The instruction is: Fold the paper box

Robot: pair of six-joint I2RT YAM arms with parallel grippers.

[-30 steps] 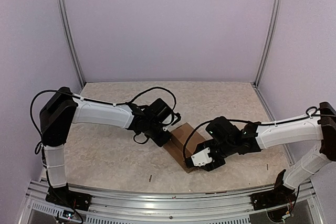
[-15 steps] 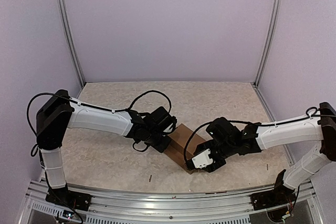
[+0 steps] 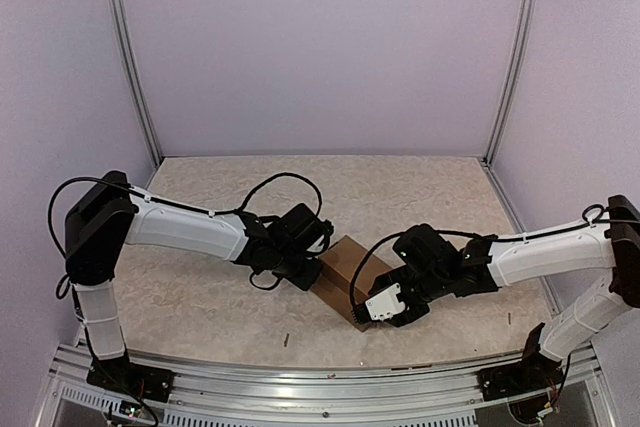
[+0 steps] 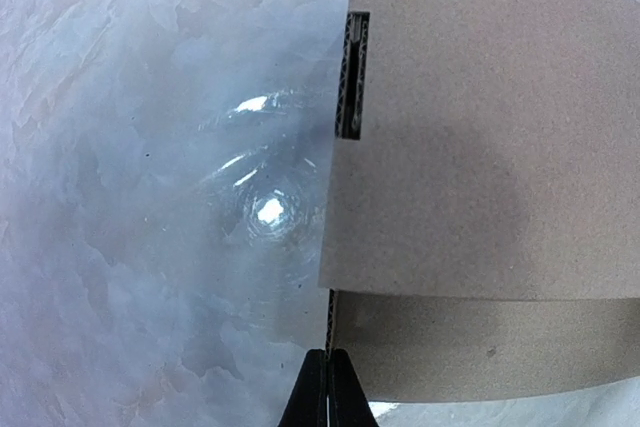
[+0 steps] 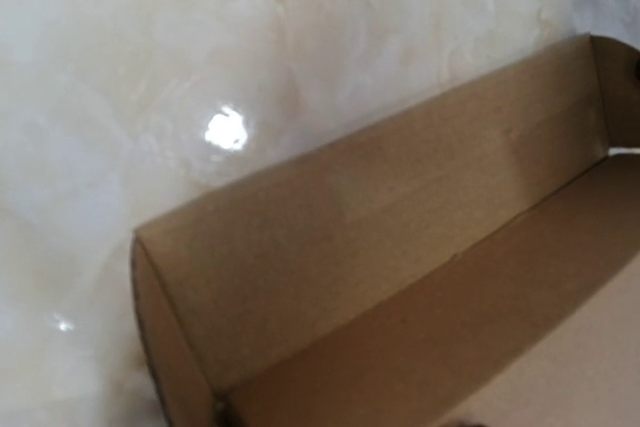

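Observation:
The paper box (image 3: 350,259) is brown cardboard and sits mid-table between both arms. The left wrist view shows its flat panel (image 4: 470,137) over a lower wall (image 4: 480,347). My left gripper (image 4: 328,387) is shut, its tips touching the corrugated edge of that wall; seen from above, the left gripper (image 3: 316,270) is at the box's left side. My right gripper (image 3: 368,313) is at the box's near right corner. Its fingers do not show in its own view, which looks into the box's open inside (image 5: 400,277), walls upright.
Two small dark scraps lie on the marbled table, one near the front (image 3: 285,340) and one at the right (image 3: 508,318). Metal posts (image 3: 135,67) and purple walls close in the back and sides. A metal rail (image 3: 320,387) runs along the near edge.
The left arm has shifted its wrist slightly at the box's left side. The right arm and the box have hardly moved.

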